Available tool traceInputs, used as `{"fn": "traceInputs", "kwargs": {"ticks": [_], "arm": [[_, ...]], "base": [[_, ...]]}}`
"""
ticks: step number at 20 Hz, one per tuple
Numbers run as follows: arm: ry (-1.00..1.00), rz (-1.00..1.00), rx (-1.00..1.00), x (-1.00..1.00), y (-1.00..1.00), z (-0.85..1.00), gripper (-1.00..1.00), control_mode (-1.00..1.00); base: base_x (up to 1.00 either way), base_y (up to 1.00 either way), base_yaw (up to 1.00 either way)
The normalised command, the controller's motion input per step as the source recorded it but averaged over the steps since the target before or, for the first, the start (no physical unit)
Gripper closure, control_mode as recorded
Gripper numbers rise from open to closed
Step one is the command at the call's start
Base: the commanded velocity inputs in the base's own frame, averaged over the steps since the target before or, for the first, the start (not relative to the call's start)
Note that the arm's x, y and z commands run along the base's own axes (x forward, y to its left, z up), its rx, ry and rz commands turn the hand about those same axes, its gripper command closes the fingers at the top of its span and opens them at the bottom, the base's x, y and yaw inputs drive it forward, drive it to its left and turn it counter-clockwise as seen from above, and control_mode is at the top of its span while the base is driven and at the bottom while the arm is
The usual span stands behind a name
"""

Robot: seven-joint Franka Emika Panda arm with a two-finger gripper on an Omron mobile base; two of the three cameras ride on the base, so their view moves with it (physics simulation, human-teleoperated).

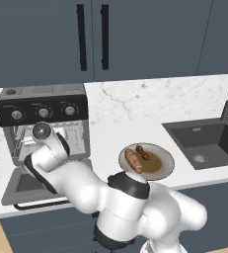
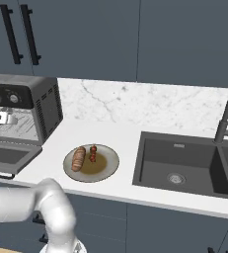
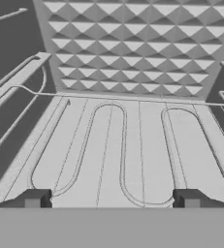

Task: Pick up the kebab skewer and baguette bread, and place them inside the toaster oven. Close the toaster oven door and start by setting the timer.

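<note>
2 foods, kebab skewer point(image 1: 143, 152) and baguette bread point(image 1: 133, 160), lie on plate point(image 1: 167, 163) right of gripper point(image 3: 112, 198); jaws spread empty inside toaster oven point(image 1: 41, 118), over wire rack point(image 3: 133, 155).

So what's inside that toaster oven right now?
Inside the toaster oven, a bare wire rack with the open gripper over it. The arm covers part of the inside in the base views.

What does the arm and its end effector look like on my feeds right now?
The arm is glossy white with rounded, bulbous links and dark bands at the joints. The end effector shows two small dark, blocky finger tips. No cables or markings are visible.
</note>
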Motion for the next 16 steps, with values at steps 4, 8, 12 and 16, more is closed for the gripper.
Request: {"fn": "traceInputs", "kwargs": {"ticks": [4,8,12,16], "arm": [[0.21,0.00,-0.08,-1.00,0.00,-0.80,-1.00,-1.00],[0.30,0.00,-0.06,-1.00,0.00,-0.68,-1.00,-1.00],[0.39,0.00,-0.06,-1.00,-0.07,-0.65,-1.00,-1.00],[0.40,0.00,-0.05,-1.00,-0.27,-0.39,-1.00,-1.00]], "base": [[0.00,0.00,0.00],[0.00,0.00,0.00],[0.00,0.00,0.00],[0.00,0.00,0.00]]}}
